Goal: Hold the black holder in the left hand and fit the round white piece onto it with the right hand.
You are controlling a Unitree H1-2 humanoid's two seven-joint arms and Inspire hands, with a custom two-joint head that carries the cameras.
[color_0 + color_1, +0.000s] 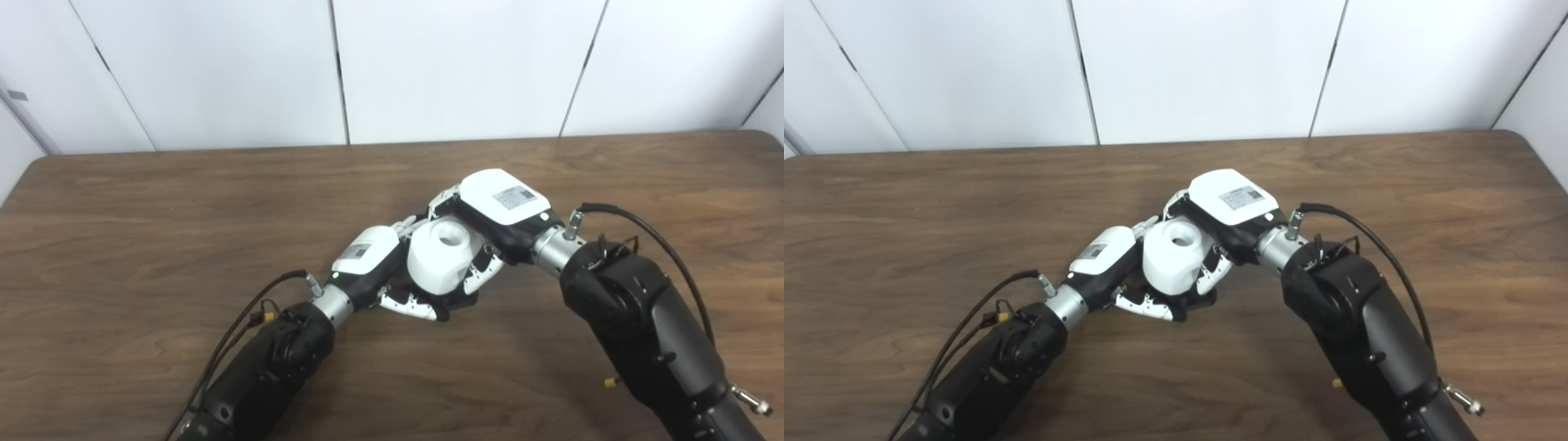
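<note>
Meeting over tabletop [153,202] middle, well clear of every edge: both hands closing around round white piece [441,256]. Right hand [502,211] gripping piece from far side, fingers [481,274] wrapping down its right flank. Left hand [370,257] curling fingers [410,304] underneath, clamping on black holder [459,301], only dark sliver showing below piece. Piece looking rigid, light, smooth plastic, likely slippery; best held by sidewall, keeping top hole unobstructed. Right eye view exposing slightly more holder base [1200,300]; left eye view hiding it more.
</note>
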